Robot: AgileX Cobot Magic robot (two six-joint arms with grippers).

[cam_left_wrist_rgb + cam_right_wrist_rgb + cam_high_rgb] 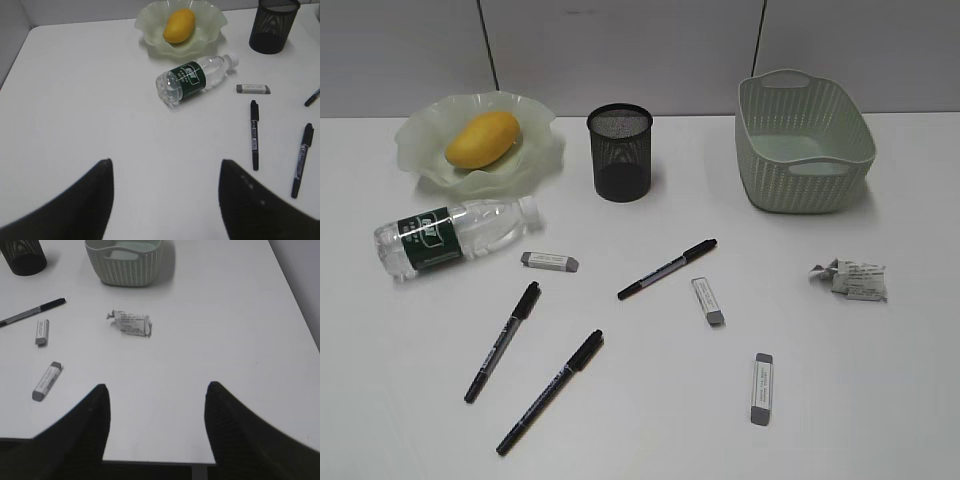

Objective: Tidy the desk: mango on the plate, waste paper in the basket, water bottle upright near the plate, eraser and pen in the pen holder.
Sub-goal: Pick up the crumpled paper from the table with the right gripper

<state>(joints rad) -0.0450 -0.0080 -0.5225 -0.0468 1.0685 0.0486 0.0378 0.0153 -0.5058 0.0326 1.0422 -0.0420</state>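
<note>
Mango (482, 139) already on plate (420, 130). Bottle (455, 238) lying sideways near plate. Waste paper (851, 279) on desk (880, 380) near basket (804, 145). Pens, erasers outside pen holder (620, 153). Left pincer (165, 200), right pincer (157, 427) spread wide, empty.

Bright, even light; soft shadows

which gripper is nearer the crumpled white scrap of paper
Right. The right gripper, jaws open, hangs over the desk's near edge with the crumpled white printed paper scrap just ahead. The left gripper faces the lying clear plastic bottle; the scrap is outside its view.
</note>
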